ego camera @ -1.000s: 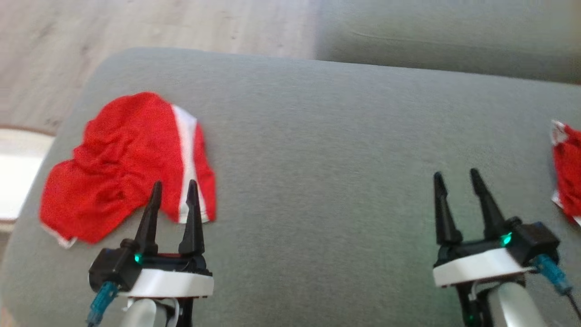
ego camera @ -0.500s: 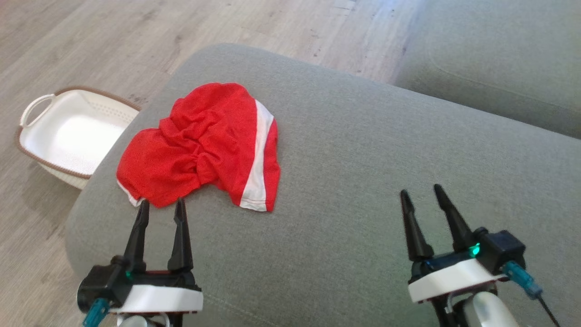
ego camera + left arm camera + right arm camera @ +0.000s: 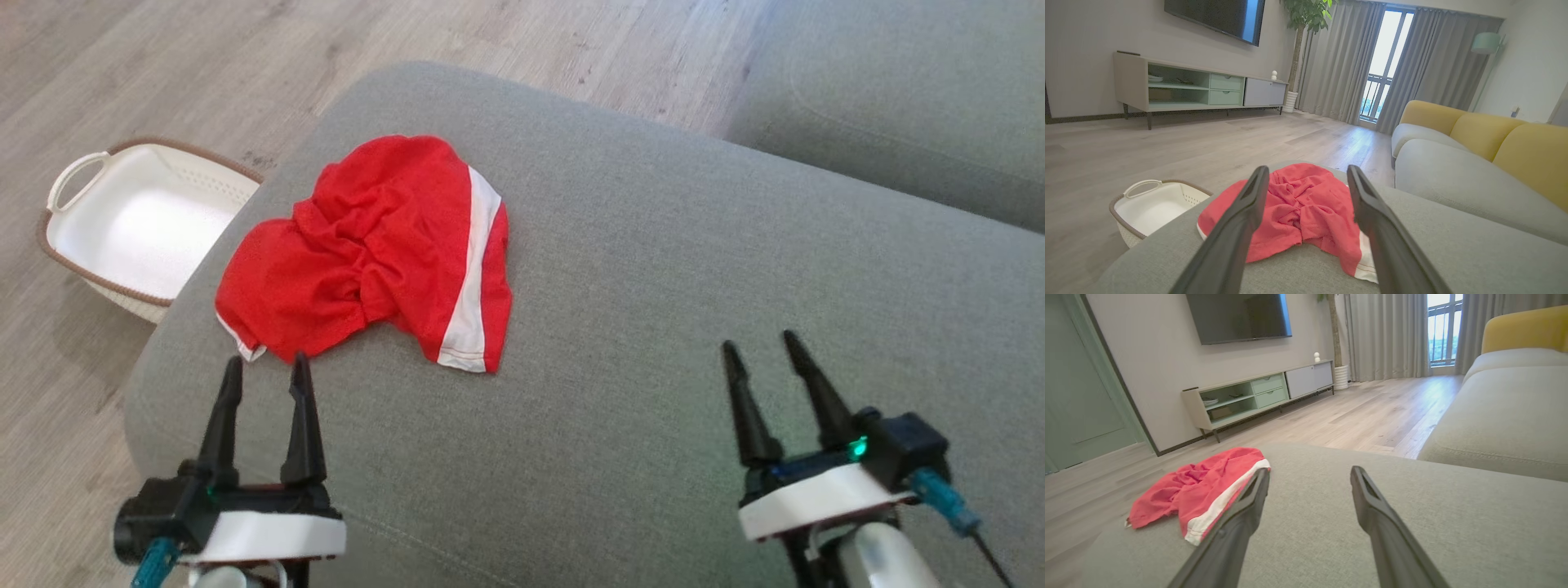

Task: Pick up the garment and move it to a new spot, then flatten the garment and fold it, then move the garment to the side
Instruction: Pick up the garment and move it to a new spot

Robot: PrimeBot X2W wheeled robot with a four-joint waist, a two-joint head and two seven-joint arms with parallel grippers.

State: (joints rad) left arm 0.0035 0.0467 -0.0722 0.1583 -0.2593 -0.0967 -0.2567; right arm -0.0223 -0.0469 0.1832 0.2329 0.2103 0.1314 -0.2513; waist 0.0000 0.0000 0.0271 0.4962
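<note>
Far left there's a white basket (image 3: 147,224) sitting on the wood floor (image 3: 163,57), tucked right up against the rounded end of the grey cushion (image 3: 653,269). Nothing in it as far as I can see.

Next over is the left gripper (image 3: 268,359), fingers spread wide with nothing between them. The tips sit just short of the near hem of the garment (image 3: 367,245), close but apart from it. From that arm's wrist camera the cloth is dead ahead, framed between the two fingers.

The garment is a pair of red shorts with a white side stripe (looks like thin sports mesh). It lies crumpled on the left end of the cushion, bunched in the middle, stripe on its right side.

Further right is a long stretch of bare cushion, then the right gripper (image 3: 758,341), also wide open and holding nothing, well apart from the shorts. Behind it is another grey sofa seat (image 3: 898,98).

So my read: we're at the very first step and the pickup hasn't happened. Next move calls for the left gripper to go forward and down onto one of those raised folds, pinch it, then lift and carry it toward the open middle. Grabbing a ridge should work better than flat cloth.
</note>
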